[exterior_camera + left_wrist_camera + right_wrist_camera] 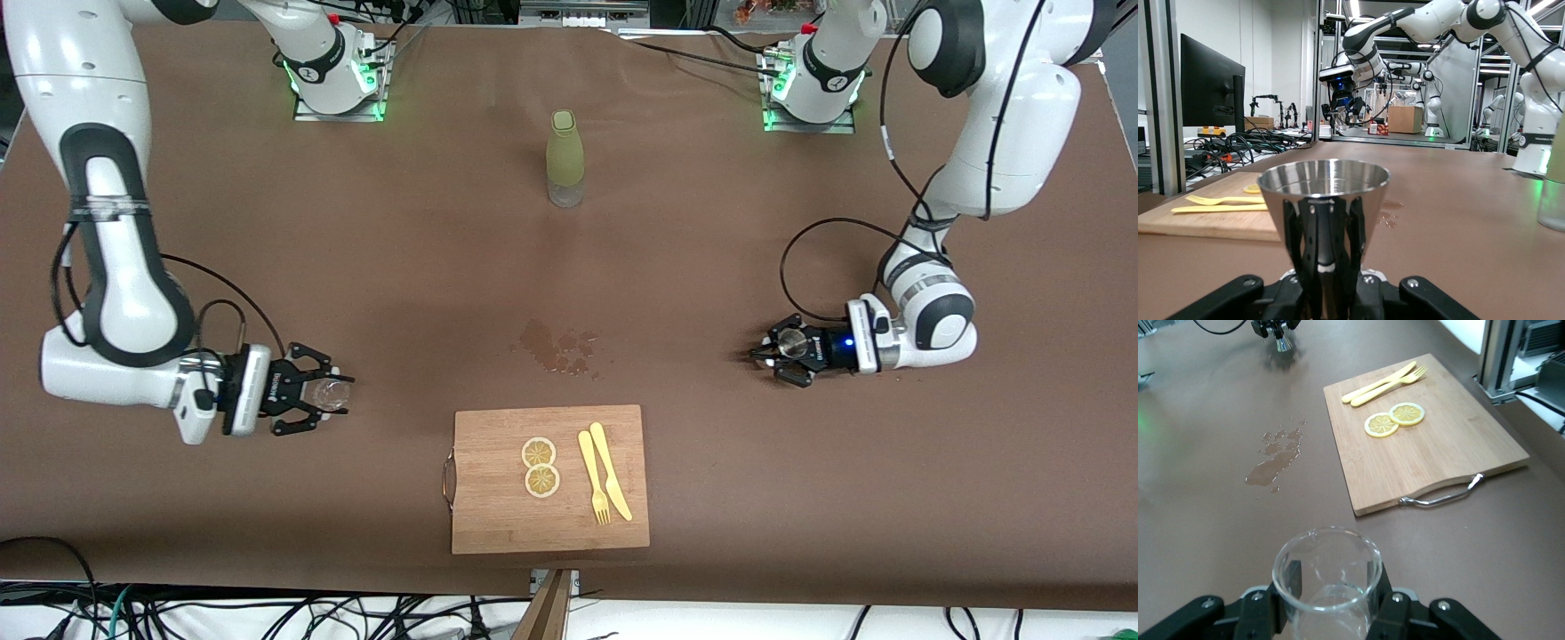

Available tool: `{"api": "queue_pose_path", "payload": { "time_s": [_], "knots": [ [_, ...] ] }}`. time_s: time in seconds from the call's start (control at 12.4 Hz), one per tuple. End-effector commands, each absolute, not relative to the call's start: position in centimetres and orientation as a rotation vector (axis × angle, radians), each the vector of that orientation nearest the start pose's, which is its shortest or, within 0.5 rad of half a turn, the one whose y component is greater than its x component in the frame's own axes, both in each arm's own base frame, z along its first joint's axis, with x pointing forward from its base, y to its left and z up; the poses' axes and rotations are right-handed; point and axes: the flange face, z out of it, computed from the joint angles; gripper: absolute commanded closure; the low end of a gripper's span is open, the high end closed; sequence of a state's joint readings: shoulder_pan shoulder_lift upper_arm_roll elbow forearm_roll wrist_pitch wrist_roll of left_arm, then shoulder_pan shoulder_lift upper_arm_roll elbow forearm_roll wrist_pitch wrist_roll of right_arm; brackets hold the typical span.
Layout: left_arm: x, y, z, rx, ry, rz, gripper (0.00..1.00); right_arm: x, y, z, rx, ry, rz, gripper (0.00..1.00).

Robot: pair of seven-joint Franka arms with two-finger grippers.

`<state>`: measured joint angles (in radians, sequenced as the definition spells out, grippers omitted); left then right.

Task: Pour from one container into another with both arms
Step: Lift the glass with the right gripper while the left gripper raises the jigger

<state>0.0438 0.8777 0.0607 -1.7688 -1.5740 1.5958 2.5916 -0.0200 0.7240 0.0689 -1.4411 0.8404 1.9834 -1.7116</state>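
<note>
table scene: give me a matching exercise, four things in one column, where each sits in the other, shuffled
Things:
1. steel jigger
2. glass cup
3. lemon slices
4. green bottle

Places:
A. on the cutting board, beside the fork and knife
B. gripped in the right end effector
C. standing on the table between the arm bases
D. gripped in the left end effector

Pairs: 1-D, 2-B, 3-A, 4-C

Both arms are glossy white shells with dark grey bands at the joints, and loose black cables loop along each forearm. The bases glow green at the mounting plates. The right gripper [322,392] and left gripper [775,352] are black, angular, ribbed linkages.
</note>
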Motion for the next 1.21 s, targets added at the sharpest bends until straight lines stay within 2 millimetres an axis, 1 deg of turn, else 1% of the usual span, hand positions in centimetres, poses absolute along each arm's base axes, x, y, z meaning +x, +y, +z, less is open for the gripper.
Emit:
{"api": "queue_pose_path", "payload": {
  "time_s": [0.0, 0.08, 0.24, 0.32, 0.48, 0.72, 0.8, 0.89, 1.05, 1.13],
  "knots": [
    [59.4, -7.8, 9.8, 1.385, -1.134, 1.217, 1.0, 71.4, 10.5, 28.9, -1.971, -1.522, -0.551, 0.87],
    [59.3, -9.3, 9.8, 1.39, -1.123, 1.219, 1.0, 71.1, 12.4, 29.1, -1.968, -1.531, -0.527, 0.87],
    [58.9, -12.5, 9.7, 1.387, -1.101, 1.225, 1.0, 71.2, 15.7, 30.3, -1.987, -1.575, -0.496, 0.87],
    [58.8, -13.6, 9.6, 1.398, -1.099, 1.228, 1.0, 71.0, 17.0, 30.5, -2.0, -1.576, -0.487, 0.87],
    [58.6, -16.2, 9.4, 1.42, -1.089, 1.23, 1.0, 70.6, 20.4, 30.8, -2.019, -1.571, -0.491, 0.87],
    [58.2, -19.3, 9.2, 1.47, -1.109, 1.234, 1.0, 69.7, 24.5, 31.0, -2.046, -1.593, -0.487, 0.87],
    [57.9, -20.8, 9.3, 1.479, -1.11, 1.24, 1.0, 69.1, 26.3, 31.0, -2.057, -1.609, -0.46, 0.87],
    [57.8, -21.9, 9.2, 1.5, -1.105, 1.234, 1.0, 68.6, 27.9, 31.3, -2.073, -1.61, -0.449, 0.87],
    [57.0, -23.8, 9.0, 1.539, -1.104, 1.222, 1.0, 67.8, 30.3, 31.9, -2.091, -1.626, -0.445, 0.87],
    [56.8, -24.5, 8.9, 1.564, -1.116, 1.221, 1.0, 67.3, 31.4, 32.1, -2.096, -1.636, -0.432, 0.87]
  ]
}}
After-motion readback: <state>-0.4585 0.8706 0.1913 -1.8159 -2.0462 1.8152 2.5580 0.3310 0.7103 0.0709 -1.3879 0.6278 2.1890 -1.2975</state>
